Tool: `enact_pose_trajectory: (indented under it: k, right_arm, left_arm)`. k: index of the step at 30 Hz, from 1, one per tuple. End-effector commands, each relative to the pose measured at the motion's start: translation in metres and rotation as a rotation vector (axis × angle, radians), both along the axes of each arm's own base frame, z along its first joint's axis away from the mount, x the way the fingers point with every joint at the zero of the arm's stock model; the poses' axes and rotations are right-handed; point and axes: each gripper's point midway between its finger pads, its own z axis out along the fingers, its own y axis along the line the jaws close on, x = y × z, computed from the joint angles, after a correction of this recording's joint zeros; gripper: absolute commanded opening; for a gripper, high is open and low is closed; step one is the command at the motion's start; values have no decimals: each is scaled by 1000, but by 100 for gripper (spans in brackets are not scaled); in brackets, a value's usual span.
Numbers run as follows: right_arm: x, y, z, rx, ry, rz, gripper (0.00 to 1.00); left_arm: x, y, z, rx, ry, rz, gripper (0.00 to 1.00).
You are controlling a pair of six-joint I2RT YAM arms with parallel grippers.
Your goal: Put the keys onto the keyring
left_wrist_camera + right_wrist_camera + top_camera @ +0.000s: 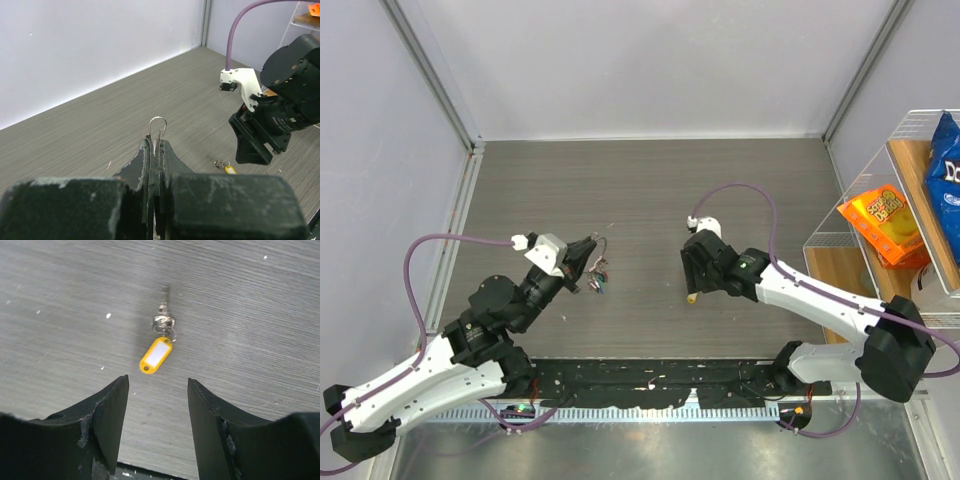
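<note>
Top external view: left pincer [156, 150] is clamping the keyring [158, 125], coloured keys [602, 276] dangling beside its tips, seemingly threaded. Right pincer [157, 390] is hovering, jaws apart, over the yellow-tagged key [158, 351] lying on the table [250, 315], not yet threaded.

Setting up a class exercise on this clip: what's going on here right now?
The left end effector is shut on the keyring, held up off the table, with coloured keys hanging by it. The right end effector is open, hovering above a yellow-tagged key lying on the table. That key is not yet picked up.
</note>
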Motion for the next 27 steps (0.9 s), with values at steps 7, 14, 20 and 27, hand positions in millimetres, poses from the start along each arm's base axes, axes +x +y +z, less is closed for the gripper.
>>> enact_pose_trajectory:
  k: [7,14,20,27]
  right_arm:
    - [30,6,-34,205,61,-135,53]
    - [32,4,-58,278,113,-198,49]
    - [34,-3,-73,310,123,-249,45]
    - [36,-9,-76,315,111,-270,37]
  left_arm:
    - [2,1,10,-51,-12,15,0]
    - [2,-1,9,-40,-7,9,0]
    - [3,-4,8,-33,-6,3,0]
    - [5,-6,7,-20,-10,5,0]
